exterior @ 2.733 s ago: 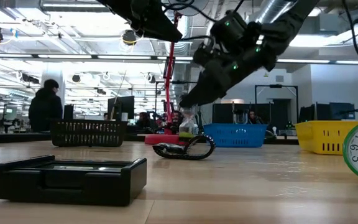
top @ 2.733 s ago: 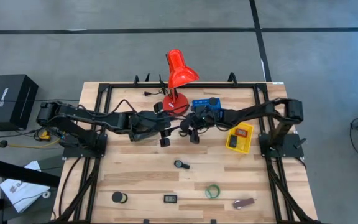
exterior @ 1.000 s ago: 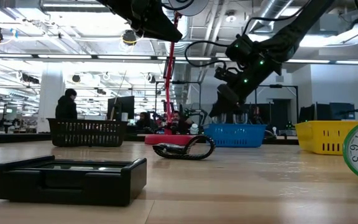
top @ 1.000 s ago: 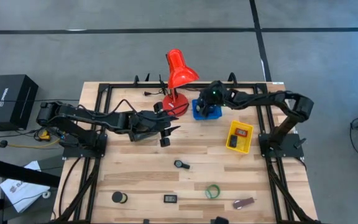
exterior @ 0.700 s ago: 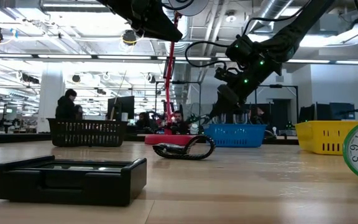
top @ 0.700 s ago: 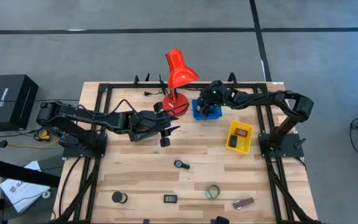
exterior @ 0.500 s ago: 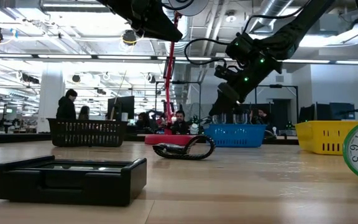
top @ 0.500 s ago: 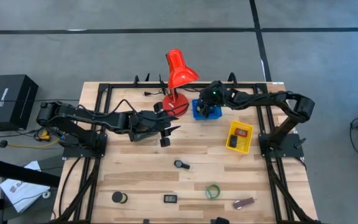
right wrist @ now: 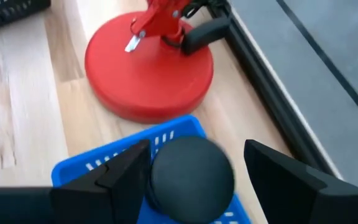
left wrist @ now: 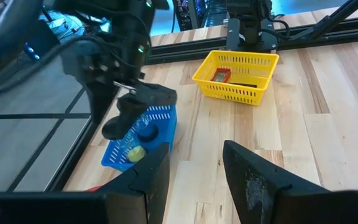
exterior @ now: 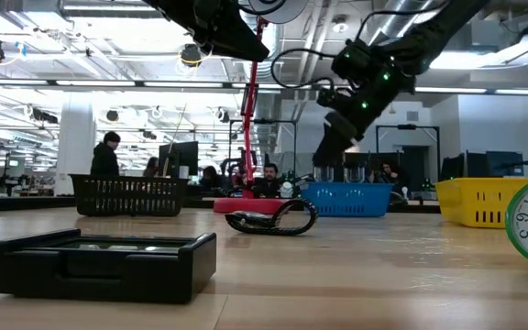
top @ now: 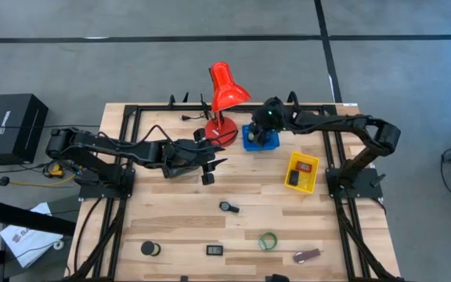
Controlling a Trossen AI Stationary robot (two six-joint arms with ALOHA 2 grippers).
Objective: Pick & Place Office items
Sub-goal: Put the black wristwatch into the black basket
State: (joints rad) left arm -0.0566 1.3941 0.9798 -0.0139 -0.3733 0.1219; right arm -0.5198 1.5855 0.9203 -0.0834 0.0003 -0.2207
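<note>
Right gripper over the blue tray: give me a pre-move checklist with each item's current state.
1. Right gripper open: ok, its fingers stand wide apart in its wrist view.
2. Nothing between its fingers: ok, the black-capped sand timer is below them in the blue tray.
3. Timer fully inside the tray: ok, the tray's walls show around it.
4. Red desk lamp clear of the right arm: cannot tell, its base sits right beside the tray.
5. Left gripper out of the way: ok, it hangs over the table's middle, apart from the tray.
6. Next items reachable: ok, the green-rimmed clock is uncovered near the front edge.
</note>
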